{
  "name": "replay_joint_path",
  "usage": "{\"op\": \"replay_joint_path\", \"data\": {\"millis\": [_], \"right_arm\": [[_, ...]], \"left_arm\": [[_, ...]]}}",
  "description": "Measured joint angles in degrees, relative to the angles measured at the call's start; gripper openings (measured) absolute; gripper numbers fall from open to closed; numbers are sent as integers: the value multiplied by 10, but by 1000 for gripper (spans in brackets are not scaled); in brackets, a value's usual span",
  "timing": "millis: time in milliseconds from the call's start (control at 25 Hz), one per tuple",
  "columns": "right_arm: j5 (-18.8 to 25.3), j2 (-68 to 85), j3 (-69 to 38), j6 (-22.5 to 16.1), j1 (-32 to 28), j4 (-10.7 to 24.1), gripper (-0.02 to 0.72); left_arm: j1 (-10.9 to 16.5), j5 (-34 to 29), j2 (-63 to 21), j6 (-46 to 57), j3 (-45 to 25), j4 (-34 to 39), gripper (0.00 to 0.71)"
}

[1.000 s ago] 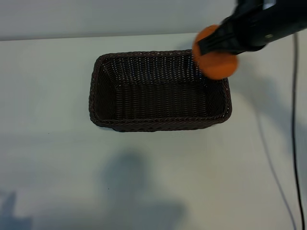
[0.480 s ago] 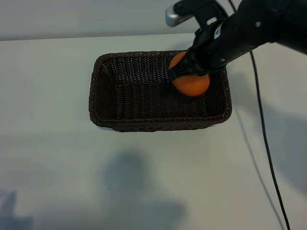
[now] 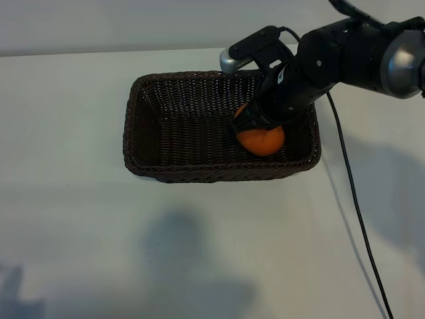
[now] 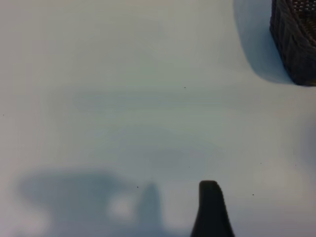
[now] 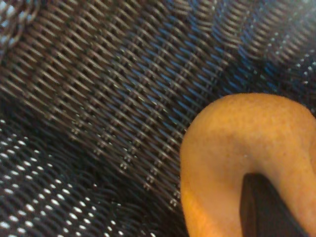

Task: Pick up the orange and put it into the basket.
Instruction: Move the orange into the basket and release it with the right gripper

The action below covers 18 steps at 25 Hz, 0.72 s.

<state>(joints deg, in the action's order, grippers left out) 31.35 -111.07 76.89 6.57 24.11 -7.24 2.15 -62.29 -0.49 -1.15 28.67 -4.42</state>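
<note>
The orange (image 3: 263,142) hangs low inside the right end of the dark woven basket (image 3: 199,174), near its front wall. My right gripper (image 3: 255,128) reaches down into the basket from the back right and is shut on the orange. In the right wrist view the orange (image 5: 232,143) fills the corner with one dark finger (image 5: 261,207) pressed on it, and the basket weave (image 5: 98,98) lies close behind. Whether the fruit touches the basket floor I cannot tell. The left arm is outside the exterior view; its wrist view shows one fingertip (image 4: 210,197) over bare table, nothing held.
A black cable (image 3: 352,199) trails from the right arm across the table toward the front right. A corner of the basket (image 4: 296,39) shows far off in the left wrist view. The white table (image 3: 99,232) lies around the basket.
The right gripper has carried the orange from above the basket's back right corner leftward and down into the basket. The left arm has not moved.
</note>
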Motion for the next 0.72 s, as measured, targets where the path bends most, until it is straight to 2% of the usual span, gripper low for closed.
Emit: {"op": "replay_joint_path", "data": {"millis": [120,240,360,440,480,520,600,720], "right_arm": [[-1,-2,0,0,0,0,79],[-1,-2,2,0,0,0,152],[-1,-2,2,0,0,-1,358],[-1,-2,3,0,0,-2,553],[0,-2,3,0,0,-2,626],[1,-2,3,0,0,-2,662],[6,-1,3,0,0,-2,697],[13,7,3,-2,0,-2,699]], "left_arm": [[0,0,0,0,0,0,507],[0,0,0,0,0,0,507],[0,0,0,0,0,0,507],[0,0,0,0,0,0,507],[0,0,0,0,0,0,507],[0,0,0,0,0,0,507],[0,0,0,0,0,0,507],[0,0,0,0,0,0,507]]}}
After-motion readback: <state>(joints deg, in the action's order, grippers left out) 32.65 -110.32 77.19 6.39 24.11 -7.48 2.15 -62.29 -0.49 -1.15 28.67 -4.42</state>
